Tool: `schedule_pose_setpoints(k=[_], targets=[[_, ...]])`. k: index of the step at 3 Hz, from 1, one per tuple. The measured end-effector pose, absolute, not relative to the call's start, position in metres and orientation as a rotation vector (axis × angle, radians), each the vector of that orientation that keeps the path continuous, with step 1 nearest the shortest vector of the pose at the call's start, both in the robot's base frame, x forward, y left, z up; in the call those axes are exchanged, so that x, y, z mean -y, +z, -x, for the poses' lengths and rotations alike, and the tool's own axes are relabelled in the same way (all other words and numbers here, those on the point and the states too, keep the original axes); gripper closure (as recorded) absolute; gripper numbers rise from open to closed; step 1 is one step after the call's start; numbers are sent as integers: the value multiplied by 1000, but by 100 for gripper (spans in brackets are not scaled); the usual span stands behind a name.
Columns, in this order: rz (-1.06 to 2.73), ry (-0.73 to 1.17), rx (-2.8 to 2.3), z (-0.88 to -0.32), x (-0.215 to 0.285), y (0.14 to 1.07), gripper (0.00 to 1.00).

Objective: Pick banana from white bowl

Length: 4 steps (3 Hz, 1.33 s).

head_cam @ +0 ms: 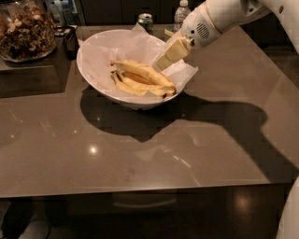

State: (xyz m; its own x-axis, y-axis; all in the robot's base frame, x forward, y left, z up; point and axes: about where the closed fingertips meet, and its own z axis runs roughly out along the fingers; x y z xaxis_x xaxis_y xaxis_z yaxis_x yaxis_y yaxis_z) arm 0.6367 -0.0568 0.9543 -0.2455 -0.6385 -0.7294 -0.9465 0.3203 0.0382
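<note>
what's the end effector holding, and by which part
Nothing that shows: the end effector hangs close over the bananas lying in the white bowl.

One white bowl (84, 77); three bananas in it, side by side, as far as can be told; one gripper (161, 63), over the bowl's two o'clock rim; one glass jar of nuts (25, 30) at ten o'clock; one can (145, 21) and one water bottle (181, 13) at twelve; one table (140, 158).

Claw (160, 64) over banana (143, 73) in white bowl (122, 100), near right rim.
</note>
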Motion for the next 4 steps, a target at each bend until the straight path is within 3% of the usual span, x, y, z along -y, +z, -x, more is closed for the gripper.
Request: schedule_pose_setpoints(k=[4], targets=[[1399,722,-2044,-675,7,903,27]])
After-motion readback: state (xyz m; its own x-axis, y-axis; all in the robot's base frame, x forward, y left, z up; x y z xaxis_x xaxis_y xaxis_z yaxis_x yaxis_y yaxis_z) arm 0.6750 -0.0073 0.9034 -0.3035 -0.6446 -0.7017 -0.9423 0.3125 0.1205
